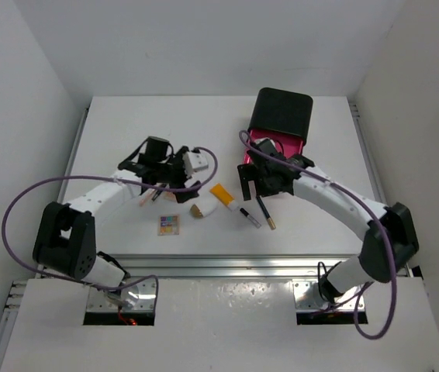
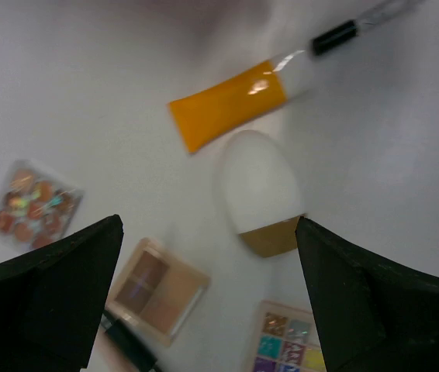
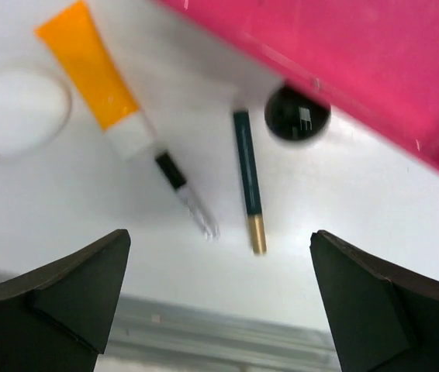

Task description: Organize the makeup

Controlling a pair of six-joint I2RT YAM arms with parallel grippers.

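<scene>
My left gripper (image 1: pixel 171 182) (image 2: pixel 209 232) is open and empty, hovering above a tan palette (image 2: pixel 157 291), a multicolour palette (image 1: pixel 168 225) (image 2: pixel 289 345) and a clear packet of orange pans (image 2: pixel 33 205). An orange white-capped tube (image 1: pixel 221 194) (image 2: pixel 231 105) (image 3: pixel 95 77) lies mid-table beside a white egg-shaped piece with a tan base (image 1: pixel 201 209) (image 2: pixel 260 190). My right gripper (image 1: pixel 260 186) (image 3: pixel 219 248) is open and empty above a black clear-tipped stick (image 1: pixel 248 215) (image 3: pixel 184 194) and a dark gold-tipped stick (image 1: pixel 266 212) (image 3: pixel 248 178).
A black box (image 1: pixel 281 116) stands at the back right with its pink drawer (image 1: pixel 270 147) (image 3: pixel 359 54) pulled out toward my right gripper. A small black round thing (image 3: pixel 297 115) lies by the drawer's edge. A metal rail (image 1: pixel 243 263) runs along the table's near edge.
</scene>
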